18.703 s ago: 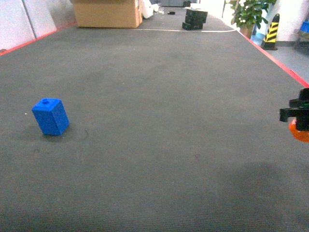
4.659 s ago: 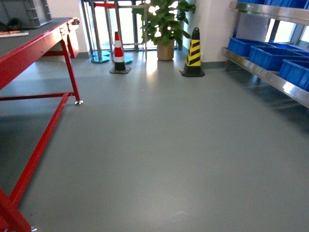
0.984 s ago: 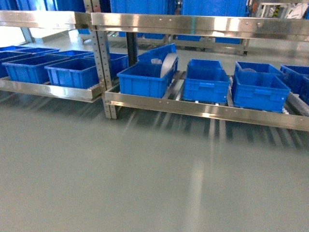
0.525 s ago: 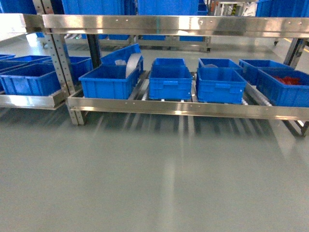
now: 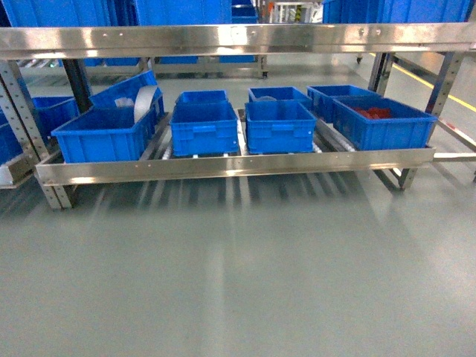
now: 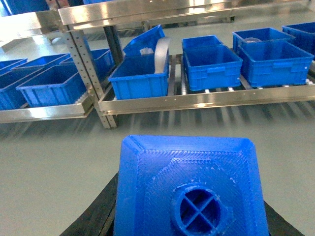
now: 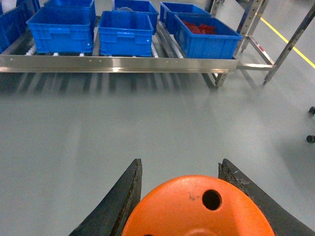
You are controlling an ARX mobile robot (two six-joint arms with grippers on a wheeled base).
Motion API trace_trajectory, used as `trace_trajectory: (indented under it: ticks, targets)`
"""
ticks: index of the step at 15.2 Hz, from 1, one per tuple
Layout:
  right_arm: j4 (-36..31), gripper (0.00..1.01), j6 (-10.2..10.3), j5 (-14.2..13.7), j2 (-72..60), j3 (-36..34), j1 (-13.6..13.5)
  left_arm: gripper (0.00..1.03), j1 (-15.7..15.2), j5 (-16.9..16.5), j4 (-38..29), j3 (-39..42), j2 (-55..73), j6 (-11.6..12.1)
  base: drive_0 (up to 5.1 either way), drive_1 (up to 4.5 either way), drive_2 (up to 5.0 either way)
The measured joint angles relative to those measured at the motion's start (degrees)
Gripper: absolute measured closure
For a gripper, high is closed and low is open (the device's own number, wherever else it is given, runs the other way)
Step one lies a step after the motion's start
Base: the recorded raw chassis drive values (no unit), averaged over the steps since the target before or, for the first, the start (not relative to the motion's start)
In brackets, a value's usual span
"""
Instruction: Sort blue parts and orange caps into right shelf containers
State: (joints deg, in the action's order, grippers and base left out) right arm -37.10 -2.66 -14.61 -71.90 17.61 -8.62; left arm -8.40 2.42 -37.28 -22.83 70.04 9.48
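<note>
**Both claws loaded, facing the shelf**

Left gripper (image 6: 189, 216) clamped on blue part (image 6: 189, 182), right gripper (image 7: 179, 196) pinching orange cap (image 7: 197, 209) between dark fingers (image 7: 120, 196). Ahead on steel rack (image 5: 223, 165): blue crates (image 5: 204, 128), rightmost crate (image 5: 383, 123) holding red bits, leftmost holding something grey.

orange cap (image 7: 197, 206) gripped between dark tool (image 7: 183, 196) fingers, blue crates (image 7: 127, 32) on steel shelf (image 7: 118, 63) ahead
</note>
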Motion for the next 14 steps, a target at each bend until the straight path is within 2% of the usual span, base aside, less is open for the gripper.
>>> trace_trajectory:
  ticks: [14]
  targets:
    - [-0.09, 0.60, 0.00, 0.07, 0.00, 0.00, 0.00, 0.59, -0.26, 0.20, 0.00, 0.00, -0.02, 0.00, -0.1, -0.11, -0.1]
